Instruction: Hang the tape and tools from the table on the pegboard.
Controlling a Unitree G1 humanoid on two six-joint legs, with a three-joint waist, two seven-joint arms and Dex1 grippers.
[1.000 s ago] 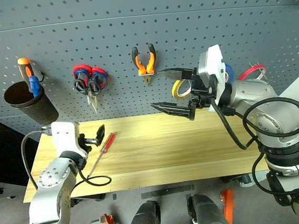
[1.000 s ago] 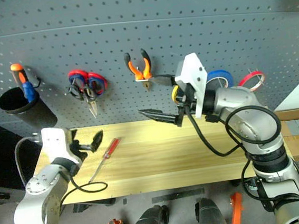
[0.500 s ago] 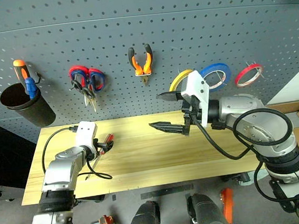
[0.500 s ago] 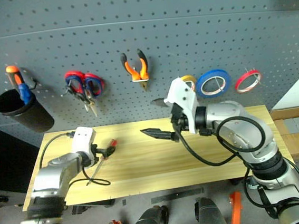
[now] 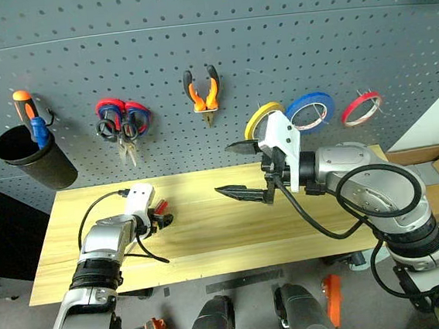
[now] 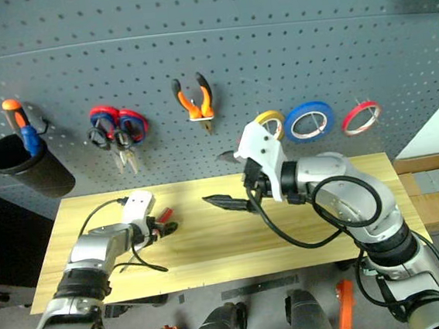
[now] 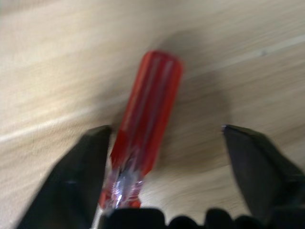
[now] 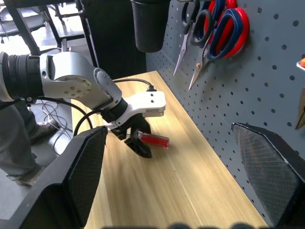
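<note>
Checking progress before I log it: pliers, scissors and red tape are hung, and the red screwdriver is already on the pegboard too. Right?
Not quite. The pliers, scissors and red tape hang on the pegboard, but the red screwdriver is lying on the table, between the fingers of the left pincer. The left wrist view shows it.

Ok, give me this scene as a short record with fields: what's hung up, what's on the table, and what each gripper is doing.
on pegboard: pliers, scissors, red tape
on table: red-handled screwdriver
left gripper: open, fingers either side of the screwdriver handle, not yet closed on it
right gripper: open, empty, raised above the table
left to hang: the screwdriver
</note>
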